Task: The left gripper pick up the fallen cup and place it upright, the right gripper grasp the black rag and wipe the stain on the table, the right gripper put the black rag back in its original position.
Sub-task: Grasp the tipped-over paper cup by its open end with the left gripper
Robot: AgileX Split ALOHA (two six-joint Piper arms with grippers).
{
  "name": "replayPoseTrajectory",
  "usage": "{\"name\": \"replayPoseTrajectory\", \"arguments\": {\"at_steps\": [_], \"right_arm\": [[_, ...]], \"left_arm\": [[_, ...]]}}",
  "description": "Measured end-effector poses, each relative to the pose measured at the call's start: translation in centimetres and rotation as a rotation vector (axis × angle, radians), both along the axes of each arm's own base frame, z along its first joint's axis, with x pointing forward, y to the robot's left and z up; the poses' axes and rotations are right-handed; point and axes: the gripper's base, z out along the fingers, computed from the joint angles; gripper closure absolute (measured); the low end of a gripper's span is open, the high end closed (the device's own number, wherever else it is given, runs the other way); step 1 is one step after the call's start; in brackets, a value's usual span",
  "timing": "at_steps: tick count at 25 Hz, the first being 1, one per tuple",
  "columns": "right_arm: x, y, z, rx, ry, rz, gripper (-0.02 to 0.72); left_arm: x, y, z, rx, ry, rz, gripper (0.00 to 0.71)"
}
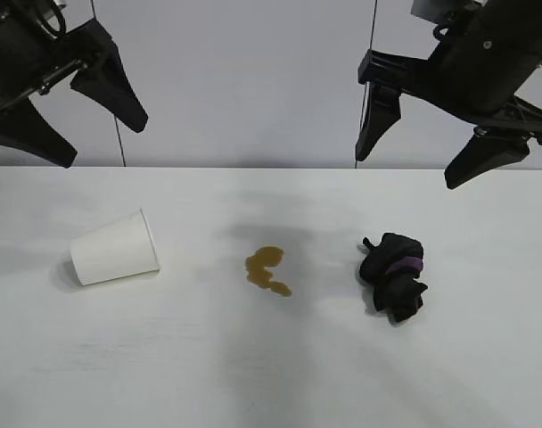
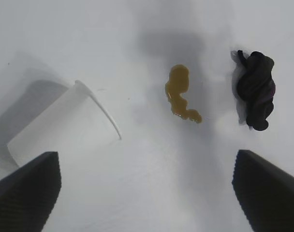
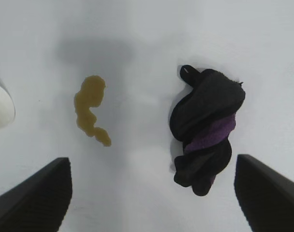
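The white paper cup (image 1: 113,249) (image 2: 60,121) lies on its side at the left of the white table (image 1: 271,366), its mouth toward the stain. The amber-brown stain (image 1: 267,269) (image 2: 181,93) (image 3: 91,108) sits mid-table. To its right rests the black rag (image 1: 394,275) (image 2: 256,89) (image 3: 205,128) with a purple streak. My left gripper (image 1: 79,120) (image 2: 147,193) hangs open high above the cup, holding nothing. My right gripper (image 1: 418,147) (image 3: 152,193) hangs open high above the rag, also empty.
A pale wall with thin vertical seams stands behind the table's far edge (image 1: 271,168). Bare white surface stretches in front of the three things toward the near edge.
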Motion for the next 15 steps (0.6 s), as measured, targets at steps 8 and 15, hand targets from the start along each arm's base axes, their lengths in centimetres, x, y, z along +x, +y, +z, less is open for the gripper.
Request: {"name": "replayPoseTrajectory", "arguments": {"at_steps": [8, 15], "right_arm": [[0.0, 0.0, 0.0, -0.014, -0.004, 0.02, 0.071], [0.0, 0.0, 0.0, -0.017, -0.001, 0.025, 0.071]], "left_arm": [[0.4, -3.4, -3.2, 0.147, -0.079, -0.14, 0.017], [1.4, -3.6, -6.1, 0.183, -0.06, -0.144, 0.017]]}}
